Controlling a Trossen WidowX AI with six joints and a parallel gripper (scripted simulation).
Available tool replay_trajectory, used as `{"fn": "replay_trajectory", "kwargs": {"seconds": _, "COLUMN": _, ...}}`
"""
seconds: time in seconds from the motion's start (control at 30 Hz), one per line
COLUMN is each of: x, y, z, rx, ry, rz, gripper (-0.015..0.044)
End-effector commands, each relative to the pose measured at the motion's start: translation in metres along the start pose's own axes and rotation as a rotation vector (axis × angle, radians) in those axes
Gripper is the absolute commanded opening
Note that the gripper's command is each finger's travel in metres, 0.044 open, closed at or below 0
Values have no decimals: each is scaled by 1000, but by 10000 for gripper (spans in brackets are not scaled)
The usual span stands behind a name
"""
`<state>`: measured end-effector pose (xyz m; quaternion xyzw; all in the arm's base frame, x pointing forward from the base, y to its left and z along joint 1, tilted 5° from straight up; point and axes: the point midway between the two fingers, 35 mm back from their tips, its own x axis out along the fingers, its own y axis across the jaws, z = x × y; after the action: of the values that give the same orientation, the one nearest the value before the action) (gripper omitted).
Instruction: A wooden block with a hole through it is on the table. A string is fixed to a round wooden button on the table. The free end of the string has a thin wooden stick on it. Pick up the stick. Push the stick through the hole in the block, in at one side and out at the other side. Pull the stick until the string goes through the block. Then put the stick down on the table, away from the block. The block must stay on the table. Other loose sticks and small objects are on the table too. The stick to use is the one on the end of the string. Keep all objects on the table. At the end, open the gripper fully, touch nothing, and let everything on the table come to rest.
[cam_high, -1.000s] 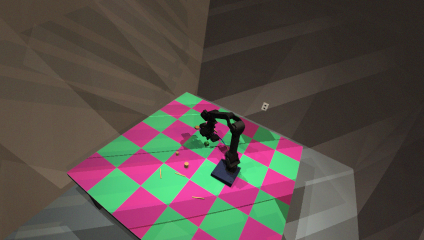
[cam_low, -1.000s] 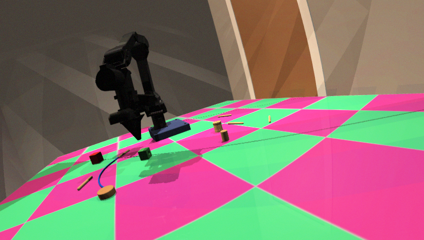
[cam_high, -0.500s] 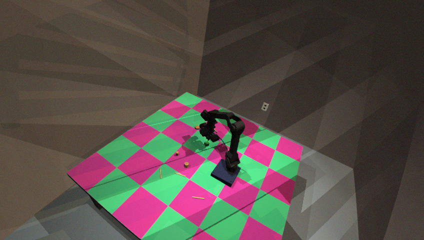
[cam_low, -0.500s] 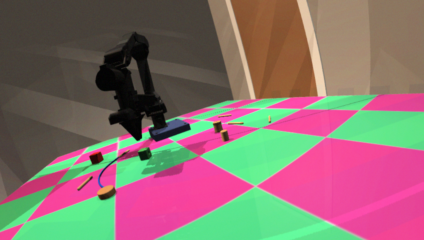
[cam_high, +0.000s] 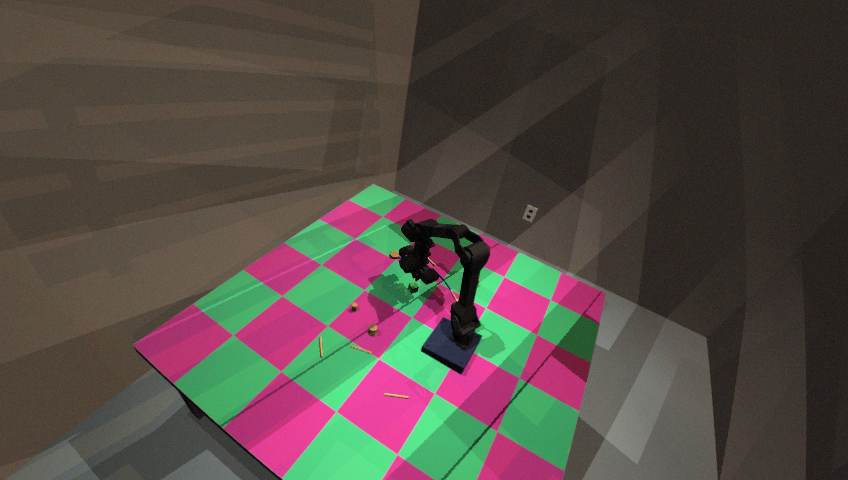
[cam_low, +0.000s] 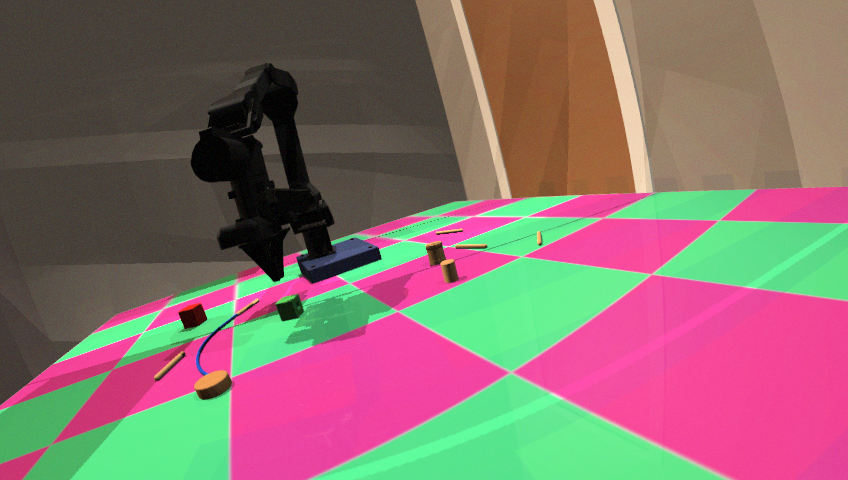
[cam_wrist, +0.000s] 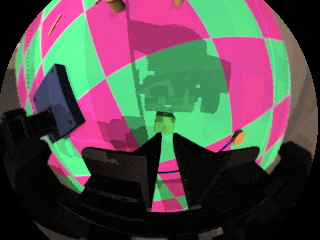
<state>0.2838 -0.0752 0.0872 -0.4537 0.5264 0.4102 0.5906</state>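
Observation:
The green block (cam_high: 412, 287) (cam_low: 289, 307) (cam_wrist: 164, 123) sits on the table. The round wooden button (cam_high: 394, 254) (cam_low: 213, 384) (cam_wrist: 240, 138) lies flat. The blue string (cam_low: 198, 356) (cam_wrist: 168, 172) curves from it to the thin wooden stick (cam_high: 455, 295) (cam_low: 247, 306), which lies on the table beside the block. My gripper (cam_low: 277, 279) (cam_wrist: 167, 136) is above the table near the block and stick, pointing down. Its fingers are slightly apart with nothing between them. In the wrist view a finger hides the stick, and the string shows through the gap, below the fingers.
A red block (cam_low: 192, 315) and a loose stick (cam_low: 170, 365) lie near the string. Two wooden cylinders (cam_high: 354, 307) (cam_high: 373, 330) stand farther off, with loose sticks (cam_high: 321, 346) (cam_high: 361, 349) (cam_high: 396, 395) beyond. The arm's blue base (cam_high: 443, 347) (cam_low: 339, 259) (cam_wrist: 57, 100) is nearby.

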Motion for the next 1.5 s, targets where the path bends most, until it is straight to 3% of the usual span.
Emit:
{"fn": "replay_trajectory", "kwargs": {"seconds": 0.0, "x": 0, "y": 0, "z": 0, "rx": 0, "ry": 0, "rz": 0, "gripper": 0}}
{"fn": "replay_trajectory", "kwargs": {"seconds": 0.4, "x": 0, "y": 0, "z": 0, "rx": 0, "ry": 0, "rz": 0, "gripper": 0}}
{"fn": "replay_trajectory", "kwargs": {"seconds": 0.47, "x": -4, "y": 2, "z": -6, "rx": 60, "ry": -16, "rz": -10, "gripper": 53}}
{"fn": "replay_trajectory", "kwargs": {"seconds": 0.73, "x": -7, "y": 11, "z": -32, "rx": 747, "ry": -27, "rz": -9, "gripper": 263}}
{"fn": "replay_trajectory", "kwargs": {"seconds": 0.97, "x": -5, "y": 21, "z": -54, "rx": 1522, "ry": -19, "rz": -3, "gripper": 440}}
{"fn": "replay_trajectory", "kwargs": {"seconds": 1.2, "x": -4, "y": 33, "z": -76, "rx": 2292, "ry": -11, "rz": -1, "gripper": 440}}
{"fn": "replay_trajectory", "kwargs": {"seconds": 1.47, "x": -3, "y": 44, "z": -91, "rx": 2828, "ry": -5, "rz": -3, "gripper": 440}}
